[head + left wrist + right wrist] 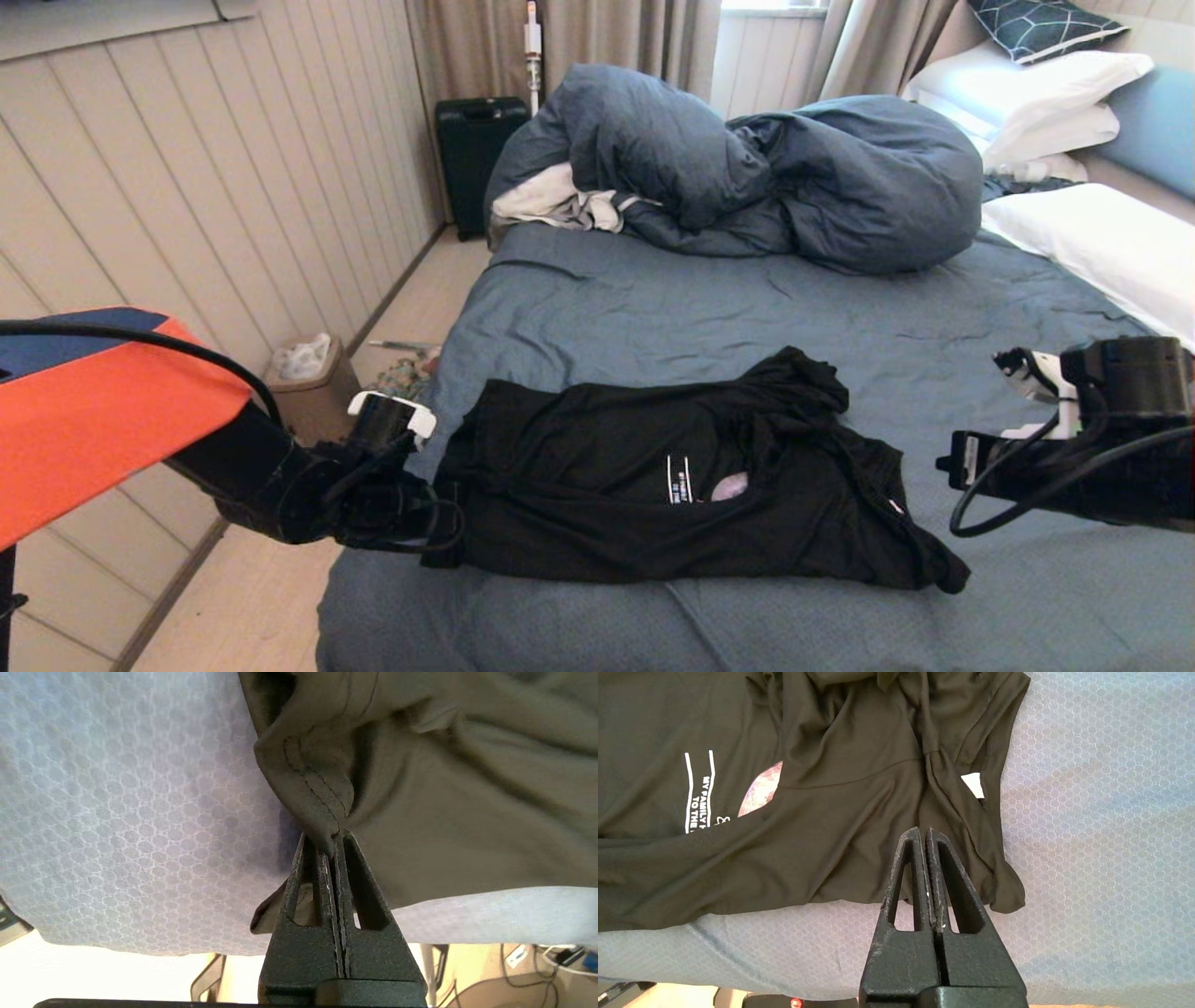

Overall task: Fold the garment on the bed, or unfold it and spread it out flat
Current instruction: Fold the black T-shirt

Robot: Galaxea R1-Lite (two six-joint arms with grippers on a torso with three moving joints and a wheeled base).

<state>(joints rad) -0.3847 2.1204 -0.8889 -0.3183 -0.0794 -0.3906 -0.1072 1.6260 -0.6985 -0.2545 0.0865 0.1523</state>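
The garment [653,467], a black T-shirt with white lettering and a bit of pinkish moon print, lies crumpled across the near part of the bed [709,308]. My left gripper [446,523] is at the garment's left end, by the bed's left edge. In the left wrist view it [334,835] is shut on a stitched hem of the garment [444,793]. My right gripper [952,462] hovers off the garment's right end. In the right wrist view it [924,830] is shut and empty above the garment [840,812], near the white neck tag [973,784].
A bulky slate-blue duvet [766,168] is heaped at the far side with a white-grey cloth [555,201] beside it. White pillows [1102,233] lie at the right. On the floor to the left stand a dark suitcase [478,149] and a bin [308,373] by the panelled wall.
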